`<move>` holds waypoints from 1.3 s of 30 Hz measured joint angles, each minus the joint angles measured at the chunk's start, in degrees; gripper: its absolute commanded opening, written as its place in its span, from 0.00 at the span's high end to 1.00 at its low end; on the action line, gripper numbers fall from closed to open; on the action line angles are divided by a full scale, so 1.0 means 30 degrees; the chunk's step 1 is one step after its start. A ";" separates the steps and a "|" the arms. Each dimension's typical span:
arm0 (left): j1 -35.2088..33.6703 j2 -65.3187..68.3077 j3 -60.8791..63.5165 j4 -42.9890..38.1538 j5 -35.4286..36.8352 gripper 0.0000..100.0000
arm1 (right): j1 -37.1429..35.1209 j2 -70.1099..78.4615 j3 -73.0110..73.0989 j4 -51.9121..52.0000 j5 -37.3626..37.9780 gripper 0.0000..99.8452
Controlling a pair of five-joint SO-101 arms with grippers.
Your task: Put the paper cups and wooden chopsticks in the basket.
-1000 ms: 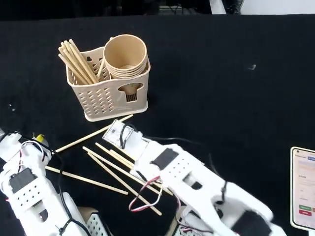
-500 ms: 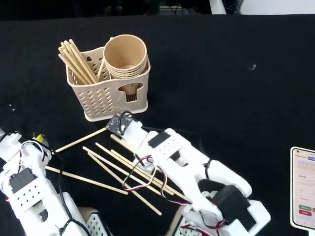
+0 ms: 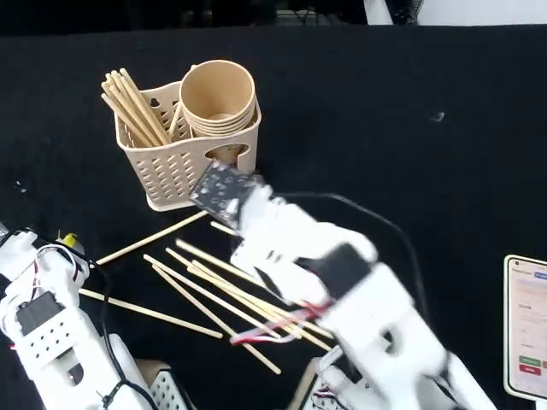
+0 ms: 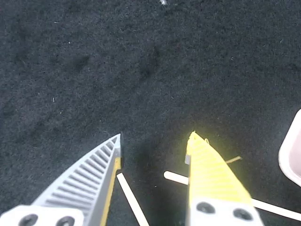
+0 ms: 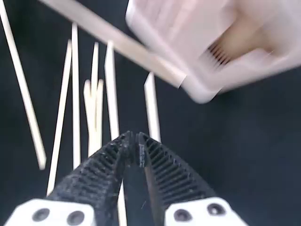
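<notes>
Your right gripper (image 5: 135, 136) was pressed together just in front of the basket (image 3: 175, 171), above loose wooden chopsticks (image 5: 75, 94); your left gripper (image 4: 155, 136) was spread.

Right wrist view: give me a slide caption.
Right gripper, shut, above loose chopsticks on the black table, basket just beyond.
</notes>
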 measured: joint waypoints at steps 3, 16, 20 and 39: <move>0.0000 0.0000 0.0000 0.0000 0.0000 0.77 | -0.0059 -0.0879 -0.0821 -0.0234 0.0000 0.99; 0.0000 0.0000 0.0000 0.0000 0.0000 0.77 | -0.1348 0.8117 0.5656 -0.5919 0.0557 0.86; 0.0000 0.0000 0.0000 0.0000 0.0000 0.77 | -0.1348 1.1810 0.4835 -0.6271 0.0996 0.85; 0.0000 0.0000 0.0000 0.0000 0.0000 0.77 | -0.0586 1.6469 0.1055 -0.5304 0.3253 0.99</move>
